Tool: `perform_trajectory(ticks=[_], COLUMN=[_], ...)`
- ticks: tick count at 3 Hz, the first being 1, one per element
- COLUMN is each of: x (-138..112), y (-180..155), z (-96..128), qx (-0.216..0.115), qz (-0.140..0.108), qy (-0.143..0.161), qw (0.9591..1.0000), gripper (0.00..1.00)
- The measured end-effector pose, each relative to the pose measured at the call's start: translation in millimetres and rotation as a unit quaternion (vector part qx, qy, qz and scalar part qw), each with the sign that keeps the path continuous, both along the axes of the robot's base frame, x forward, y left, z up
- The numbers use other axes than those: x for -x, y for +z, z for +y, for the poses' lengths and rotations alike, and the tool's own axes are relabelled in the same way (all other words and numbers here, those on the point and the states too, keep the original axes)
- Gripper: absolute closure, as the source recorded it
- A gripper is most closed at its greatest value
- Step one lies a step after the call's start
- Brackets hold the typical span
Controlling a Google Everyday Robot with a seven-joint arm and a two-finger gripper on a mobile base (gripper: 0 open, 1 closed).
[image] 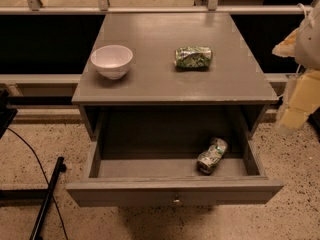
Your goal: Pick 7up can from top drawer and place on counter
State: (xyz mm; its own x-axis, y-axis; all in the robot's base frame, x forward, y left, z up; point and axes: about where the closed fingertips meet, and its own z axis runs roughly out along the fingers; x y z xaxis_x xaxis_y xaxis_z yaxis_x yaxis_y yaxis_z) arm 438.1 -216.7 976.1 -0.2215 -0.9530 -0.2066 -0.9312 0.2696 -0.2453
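The top drawer point(125, 193) of the grey cabinet is pulled open, with a small round knob on its front panel. The 7up can point(212, 155) lies on its side in the drawer's right part, green and white with a silver end towards me. The counter point(165, 84) above holds other items. My gripper point(294, 111) hangs at the right edge of the view, pale yellow and white, beside the cabinet's right side. It is above and to the right of the can, apart from it, and holds nothing that I can see.
A white bowl point(112, 60) stands on the counter's left part. A broader green-and-white patterned item point(193, 57) lies on the counter's right part. A black stand and cable point(47, 196) are on the speckled floor at the left. A rail runs behind the cabinet.
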Motion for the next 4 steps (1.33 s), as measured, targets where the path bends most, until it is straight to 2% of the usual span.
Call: perform_trajectory(ticks=[2,3,4], x=[-2,5,31], y=[-5,-62,-118], z=[0,10,9], qx=[-0.001,-0.005,-0.028], qz=[0.003,0.017,0.016], qy=[0.003,0.056,0.099], qw=[1.0,0.9983,0.9945], gripper=[0.0,0.0,0.0])
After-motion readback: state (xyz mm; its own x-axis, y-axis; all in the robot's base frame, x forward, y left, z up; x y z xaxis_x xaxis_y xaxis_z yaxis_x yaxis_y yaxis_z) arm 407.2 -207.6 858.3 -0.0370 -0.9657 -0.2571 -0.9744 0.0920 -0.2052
